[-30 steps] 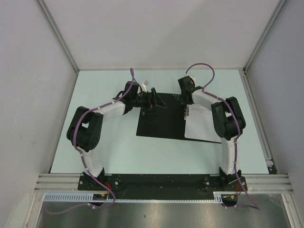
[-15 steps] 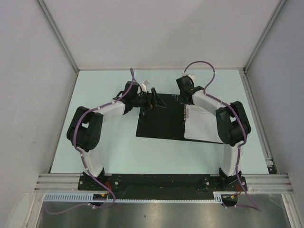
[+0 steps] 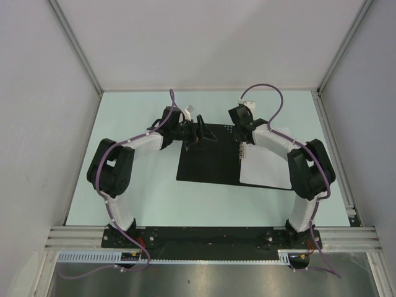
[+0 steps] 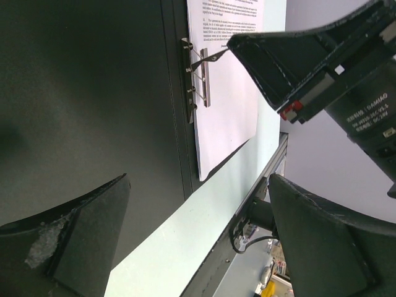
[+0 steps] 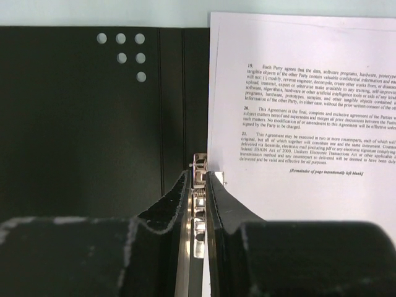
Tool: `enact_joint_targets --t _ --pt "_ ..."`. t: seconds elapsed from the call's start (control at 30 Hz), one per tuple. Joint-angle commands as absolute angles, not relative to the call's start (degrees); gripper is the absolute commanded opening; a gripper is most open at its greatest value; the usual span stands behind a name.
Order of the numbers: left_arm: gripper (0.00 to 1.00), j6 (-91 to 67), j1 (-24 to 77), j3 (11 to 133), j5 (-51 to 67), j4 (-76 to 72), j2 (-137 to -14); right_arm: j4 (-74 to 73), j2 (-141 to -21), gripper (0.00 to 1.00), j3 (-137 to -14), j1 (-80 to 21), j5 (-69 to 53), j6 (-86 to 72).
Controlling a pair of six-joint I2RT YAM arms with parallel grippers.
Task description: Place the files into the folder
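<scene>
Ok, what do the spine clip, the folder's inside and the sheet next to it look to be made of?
Spine clip: metal, probably steel; it is silvery and shiny, with bright glints.
Folder inside: smooth matte black, with fold lines by the spine. Likely plastic or coated board; the look does not settle which.
Sheet: thin matte white paper, printed with small black text.

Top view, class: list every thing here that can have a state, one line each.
folder: open flat, black inside up.
files: printed sheet lying on the folder's right half, edge at the clip.
spine clip: pinched by the right gripper.
left gripper: jaws open, empty, over the folder.
right gripper: jaws shut on the spine clip.
</scene>
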State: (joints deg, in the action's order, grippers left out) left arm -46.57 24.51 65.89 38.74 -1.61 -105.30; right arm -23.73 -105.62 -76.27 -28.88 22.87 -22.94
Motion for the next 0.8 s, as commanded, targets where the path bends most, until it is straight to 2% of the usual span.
enact_joint_targets --t 0.0,0.4,0.5,0.53,0.57,0.6,0.67,0.7,0.77 --pt "1.0 -47.29 24.26 65.65 38.85 -2.9 -103.27 -25.66 -101.96 0.0 -73.48 -30.41 25.05 -25.31" --pt "1.0 -47.02 24.17 65.74 38.85 -2.81 -103.36 -26.1 -96.42 0.0 -65.13 -34.27 26.8 -27.86" --pt "1.0 -46.06 23.91 66.27 38.24 -1.58 -103.45 -26.8 -93.79 0.19 -62.15 -36.2 27.51 -28.56" --pt "1.0 -45.88 23.91 66.27 38.23 -1.67 -103.36 -27.76 -92.82 0.3 -60.92 -36.56 27.42 -28.74" --pt "1.0 -45.88 23.91 66.27 38.23 -1.84 -103.27 -28.3 -90.81 0.36 -60.3 -36.91 27.42 -29.26" --pt "1.0 -45.88 23.91 66.27 38.32 -1.93 -103.01 -29.43 -89.4 0.49 -59.68 -37.61 27.42 -29.53" --pt "1.0 -45.88 23.91 66.36 38.58 -1.93 -103.01 -30.49 -85.54 0.62 -57.93 -38.14 27.42 -31.01" --pt "1.0 -45.88 23.99 66.36 38.67 -2.02 -102.92 -30.76 -84.21 0.74 -57.22 -38.23 26.46 -31.63" --pt "1.0 -45.7 23.99 66.36 38.58 -2.02 -102.92 -29.63 -81.31 0.85 -54.86 -37.36 24.71 -33.13"
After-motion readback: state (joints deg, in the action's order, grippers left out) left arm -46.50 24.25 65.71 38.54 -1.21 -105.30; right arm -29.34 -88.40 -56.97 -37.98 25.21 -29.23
